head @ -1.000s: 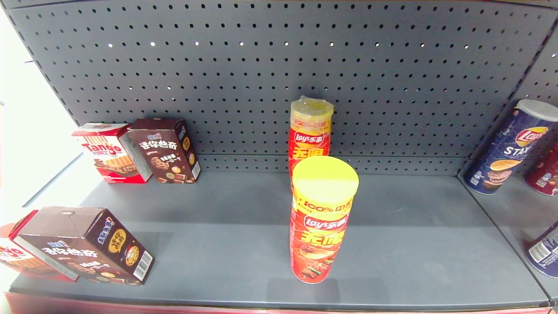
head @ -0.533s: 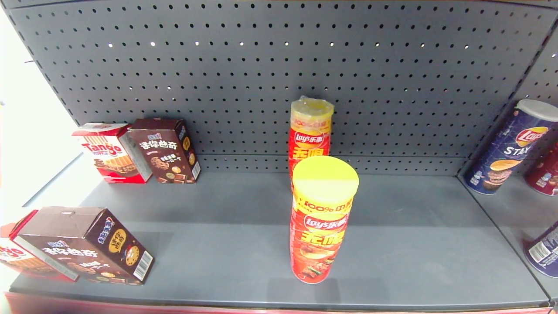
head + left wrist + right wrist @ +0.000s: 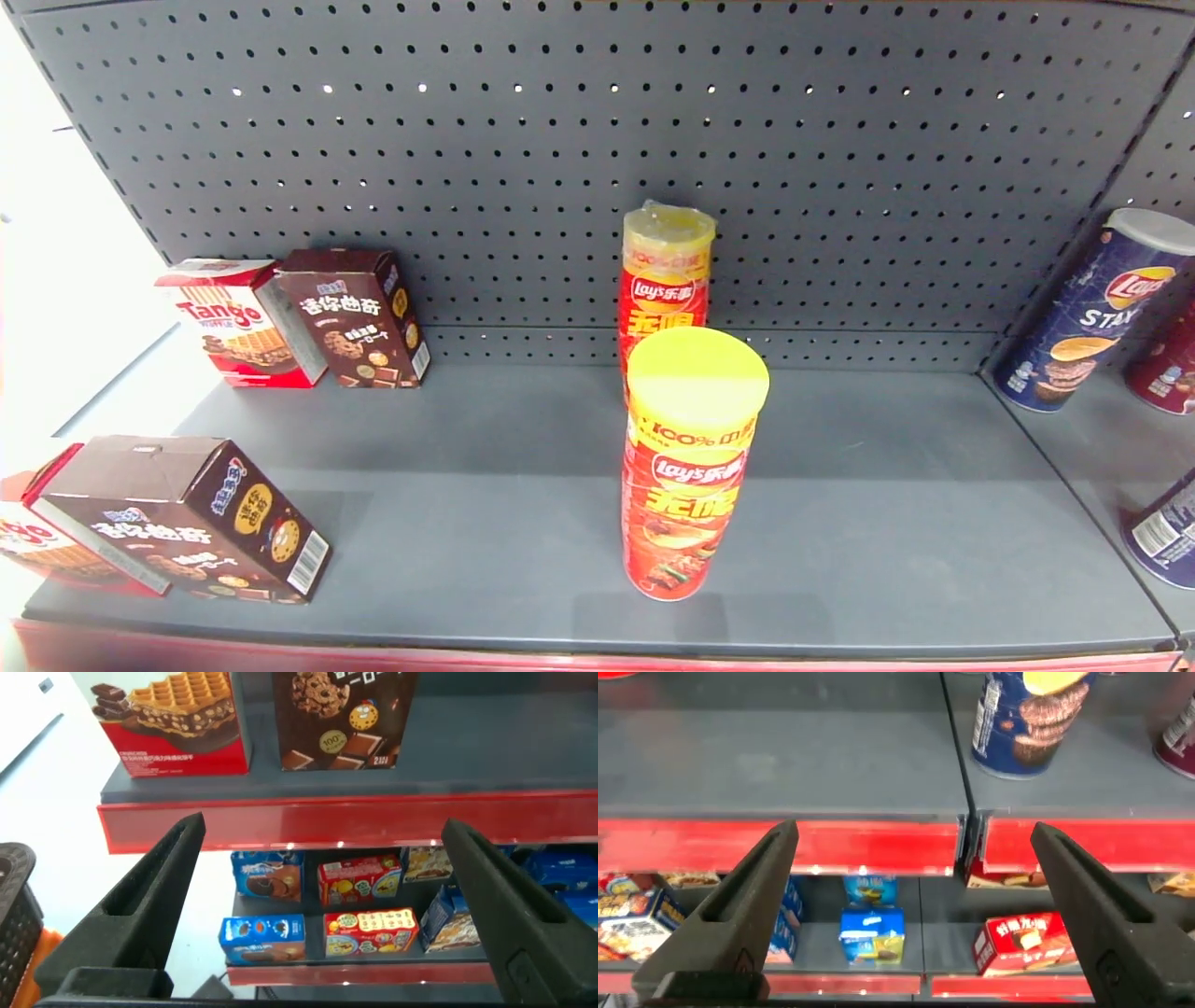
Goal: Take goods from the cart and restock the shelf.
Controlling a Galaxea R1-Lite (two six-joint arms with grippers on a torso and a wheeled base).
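1. Upright mid-shelf [image 3: 887, 523]: red chip can [image 3: 691, 467], with twin can [image 3: 665, 271] just behind at 12 o'clock, near the pegboard [image 3: 560, 140].
2. Probably light, stiff-walled yet crushable, slick-wrapped and tall enough to tip.
3. Best gripped across the mid-body, below the lid [image 3: 697, 373].
4. Left gripper [image 3: 322, 829] and right gripper [image 3: 913, 833]: fingers [image 3: 140, 905] spread wide, holding nothing.
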